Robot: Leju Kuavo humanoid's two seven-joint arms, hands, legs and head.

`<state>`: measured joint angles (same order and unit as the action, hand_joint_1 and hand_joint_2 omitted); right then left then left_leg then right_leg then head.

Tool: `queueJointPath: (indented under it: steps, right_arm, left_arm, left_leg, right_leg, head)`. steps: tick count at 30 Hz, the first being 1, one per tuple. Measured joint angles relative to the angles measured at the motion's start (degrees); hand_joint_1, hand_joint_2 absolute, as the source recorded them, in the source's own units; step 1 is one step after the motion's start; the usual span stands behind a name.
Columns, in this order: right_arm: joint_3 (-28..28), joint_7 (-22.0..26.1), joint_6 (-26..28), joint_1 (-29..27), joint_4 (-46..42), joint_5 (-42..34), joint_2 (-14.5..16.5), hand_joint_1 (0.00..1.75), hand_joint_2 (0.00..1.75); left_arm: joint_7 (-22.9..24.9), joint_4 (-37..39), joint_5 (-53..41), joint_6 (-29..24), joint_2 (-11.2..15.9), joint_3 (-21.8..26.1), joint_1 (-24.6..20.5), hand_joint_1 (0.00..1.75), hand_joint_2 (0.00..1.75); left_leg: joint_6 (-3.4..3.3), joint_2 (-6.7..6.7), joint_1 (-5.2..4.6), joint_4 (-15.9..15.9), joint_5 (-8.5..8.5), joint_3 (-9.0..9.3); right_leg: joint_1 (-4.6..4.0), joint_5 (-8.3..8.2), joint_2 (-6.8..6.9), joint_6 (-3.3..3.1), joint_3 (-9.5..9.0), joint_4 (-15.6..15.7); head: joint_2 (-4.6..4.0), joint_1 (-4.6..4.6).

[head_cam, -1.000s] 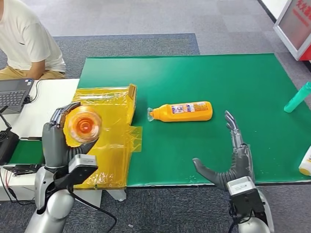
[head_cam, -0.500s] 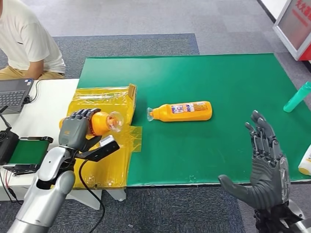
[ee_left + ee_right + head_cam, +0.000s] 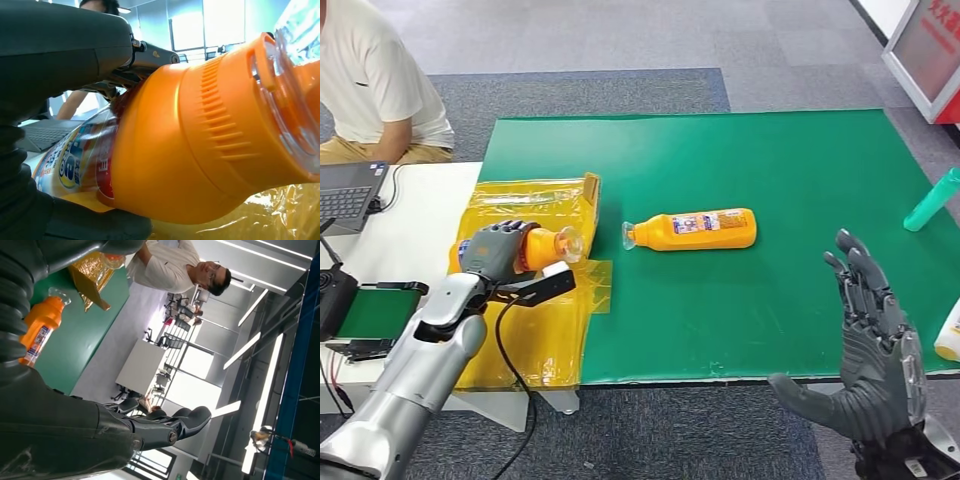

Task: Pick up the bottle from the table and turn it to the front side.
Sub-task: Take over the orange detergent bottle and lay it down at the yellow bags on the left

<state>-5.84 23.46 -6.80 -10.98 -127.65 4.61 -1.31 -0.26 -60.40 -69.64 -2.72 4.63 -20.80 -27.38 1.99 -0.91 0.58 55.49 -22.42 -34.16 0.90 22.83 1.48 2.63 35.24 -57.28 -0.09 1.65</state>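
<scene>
Head view. I have the left hand (image 3: pixel 495 250) at nine o'clock, fingers wrapped round a bottle (image 3: pixel 546 247). This held bottle is orange and lies roughly level, clear cap toward three o'clock, over the yellow wrap (image 3: pixel 539 330) that covers the left end of the mat (image 3: pixel 743 160). A second bottle (image 3: pixel 693 229) of the same orange lies on its side near the middle of the green mat, label up, cap toward nine o'clock, touching neither hand. My right hand (image 3: pixel 875 355) stands at five o'clock past the mat's near edge, fingers spread and upright, thumb out toward nine o'clock, holding nothing. A teal bottle (image 3: pixel 933 201) lies at three o'clock by the mat's far right edge. A white-and-yellow bottle (image 3: pixel 949 335) is cut off at four o'clock. At ten o'clock: a white table (image 3: pixel 403 215) with a laptop (image 3: pixel 349 193), and a seated person (image 3: pixel 373 80) in a pale shirt behind it.

Left wrist view. I see the held bottle (image 3: pixel 181 145) close up: ribbed orange shoulder, clear cap, printed label. The grey thumb and dark fingers (image 3: pixel 64 45) press on it from both sides; yellow wrap (image 3: pixel 271 215) lies beneath.

Right wrist view. I see the right hand's fingers (image 3: pixel 166 425) extended and apart, gripping nothing. The second bottle (image 3: pixel 39 327) lies on the mat (image 3: pixel 86 320), with the wrap (image 3: pixel 90 272) beyond and the person (image 3: pixel 177 267) farther off.
</scene>
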Motion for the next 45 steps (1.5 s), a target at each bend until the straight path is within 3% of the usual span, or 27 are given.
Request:
queueJointPath:
  steps: [22,23,26,27,45]
  right_arm:
    - [-2.44,1.31,1.63,1.48,-0.43,2.38,-1.02,0.0,1.75]
    - [-2.45,1.36,1.69,1.48,-0.43,2.4,-1.07,0.0,1.75]
    - [-2.47,1.46,1.78,1.46,-0.43,2.46,-1.2,0.0,1.75]
    - [-2.48,1.51,1.8,1.45,-0.43,2.5,-1.23,0.0,1.75]
    - [-0.43,4.46,3.56,-1.7,-1.58,0.85,-1.77,0.0,1.75]
  left_arm:
    - [-2.19,10.41,4.08,0.53,-6.53,-5.16,-4.64,1.75,1.75]
    - [-2.21,10.64,4.19,0.45,-6.67,-5.24,-4.66,1.31,1.75]
    - [-2.25,11.25,4.33,0.32,-7.0,-5.41,-4.68,0.0,0.44]
    - [-2.25,11.46,4.37,0.29,-7.09,-5.49,-4.68,0.0,0.0]
    - [-1.88,14.44,7.41,-0.15,-8.79,-6.01,-4.58,0.0,0.0]
  left_leg:
    - [0.0,0.0,0.0,0.0,0.0,0.0]
    - [0.0,0.0,0.0,0.0,0.0,0.0]
    - [0.0,0.0,0.0,0.0,0.0,0.0]
    - [0.0,0.0,0.0,0.0,0.0,0.0]
    - [-0.01,0.0,0.0,0.0,-0.01,-0.02]
  right_leg:
    - [0.01,-0.01,0.0,0.01,-0.03,0.0]
    - [0.01,-0.01,0.0,0.01,-0.03,0.0]
    - [0.01,-0.01,0.0,0.01,-0.03,0.0]
    - [0.01,-0.01,0.0,0.01,-0.03,0.0]
    - [0.01,0.0,0.0,0.01,-0.02,0.0]
  head:
    - [0.01,0.01]
    - [0.01,0.01]
    - [0.01,0.01]
    - [0.0,0.01]
    - [0.01,0.01]
